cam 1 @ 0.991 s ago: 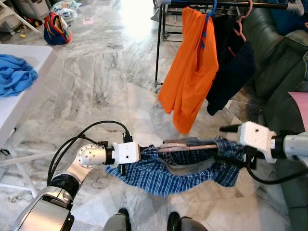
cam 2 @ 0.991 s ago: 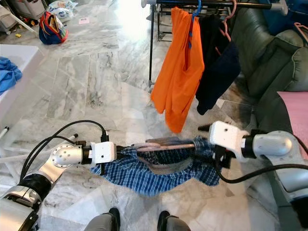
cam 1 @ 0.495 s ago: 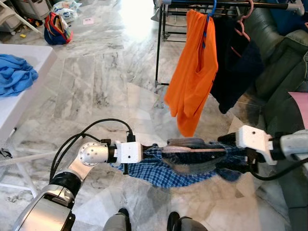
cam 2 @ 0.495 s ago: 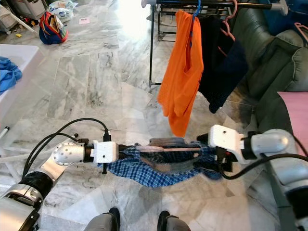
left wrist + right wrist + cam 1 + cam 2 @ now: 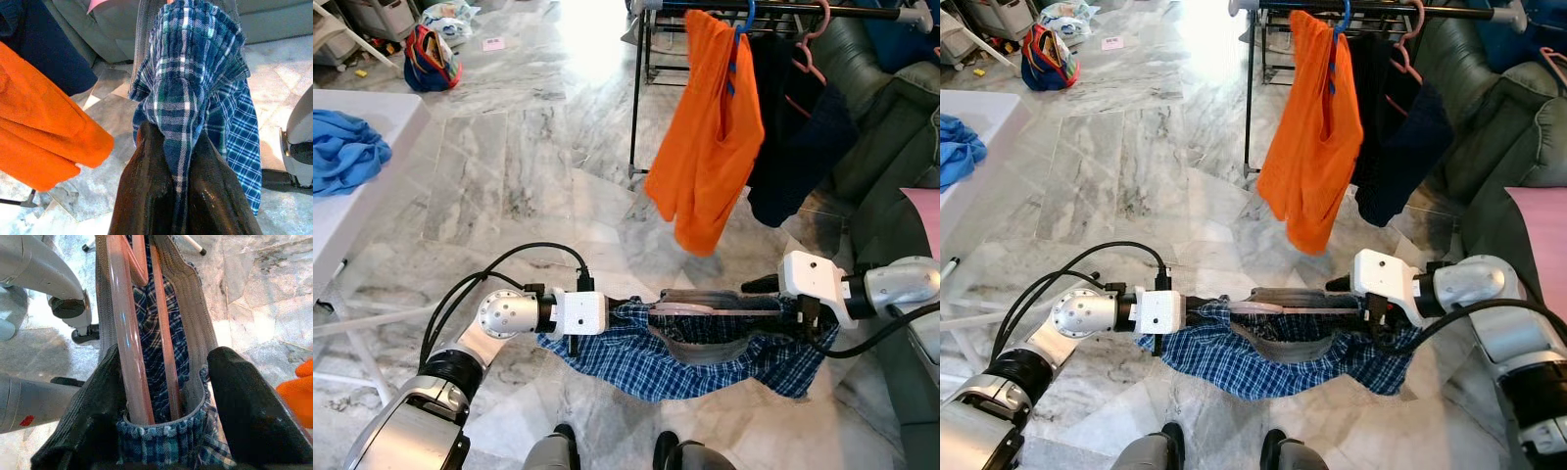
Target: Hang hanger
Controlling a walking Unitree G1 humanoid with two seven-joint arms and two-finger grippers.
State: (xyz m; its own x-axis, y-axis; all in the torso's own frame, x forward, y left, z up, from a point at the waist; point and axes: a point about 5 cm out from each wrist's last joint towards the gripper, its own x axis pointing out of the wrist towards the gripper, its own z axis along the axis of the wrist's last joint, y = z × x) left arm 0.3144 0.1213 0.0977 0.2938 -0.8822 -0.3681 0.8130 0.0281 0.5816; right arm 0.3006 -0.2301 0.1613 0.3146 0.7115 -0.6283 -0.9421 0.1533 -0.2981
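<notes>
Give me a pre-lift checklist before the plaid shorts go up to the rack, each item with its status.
1. Left hand clamped on the plaid shorts: ok, cloth is pinched between its fingers.
2. Right hand around the waistband end with the pink hanger inside: ok.
3. Shorts stretched level between both hands, off the floor: ok.
4. Free spot on the rack rail: cannot tell; the orange garment and dark garment already hang there.
5. Hanger hook free to catch the rail: cannot tell, the hook is not clearly visible.
6. Sofa close on the robot's right: not ok, tight.
</notes>
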